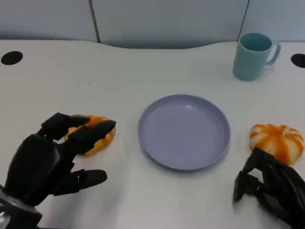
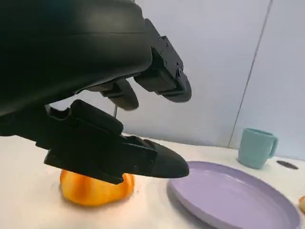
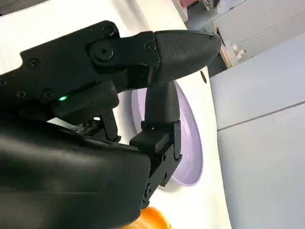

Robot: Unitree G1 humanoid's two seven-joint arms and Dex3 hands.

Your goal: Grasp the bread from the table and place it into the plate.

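Note:
An orange bread roll (image 1: 101, 141) lies on the white table left of the lilac plate (image 1: 184, 157). My left hand (image 1: 52, 157) hovers over it with fingers spread, holding nothing. In the left wrist view the roll (image 2: 93, 191) sits on the table just below the left hand (image 2: 71, 57), with the plate (image 2: 228, 198) beside it. A second striped orange roll (image 1: 276, 141) lies right of the plate. My right hand (image 1: 271, 186) sits just in front of that roll, empty. The right wrist view shows the right hand (image 3: 105, 95), the plate (image 3: 190, 148) and an edge of that roll (image 3: 152, 220).
A teal mug (image 1: 252, 55) stands at the back right, also seen as the mug (image 2: 256, 148) beyond the plate. Two black cable holes (image 1: 12, 57) mark the table's far corners. A grey partition wall runs behind the table.

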